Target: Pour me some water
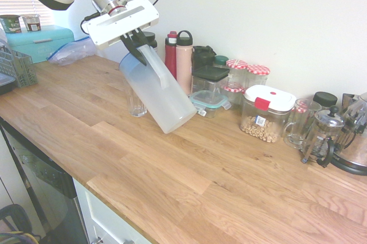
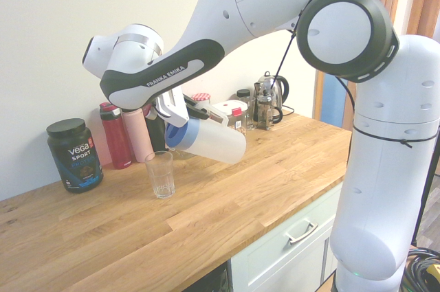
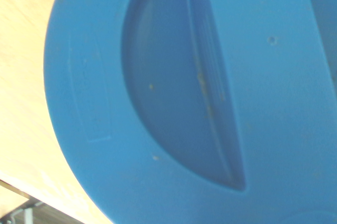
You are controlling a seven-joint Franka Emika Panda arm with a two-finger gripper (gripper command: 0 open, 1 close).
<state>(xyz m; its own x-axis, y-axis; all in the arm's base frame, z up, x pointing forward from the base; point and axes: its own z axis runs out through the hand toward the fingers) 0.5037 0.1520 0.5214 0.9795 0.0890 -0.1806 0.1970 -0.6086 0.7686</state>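
Note:
A frosted plastic pitcher with a blue lid hangs tilted above the wooden counter, lid end higher and toward the glass. My gripper is shut on the pitcher's handle. A clear drinking glass stands upright on the counter just below and beside the lid; it looks empty. In the first exterior view the glass is partly hidden behind the pitcher. The blue lid fills the wrist view. No stream of water shows.
Along the wall stand a red bottle, a pink bottle, jars and food containers, a glass mug, a French press and a kettle. A black tub, a dish rack and a teal box sit further along.

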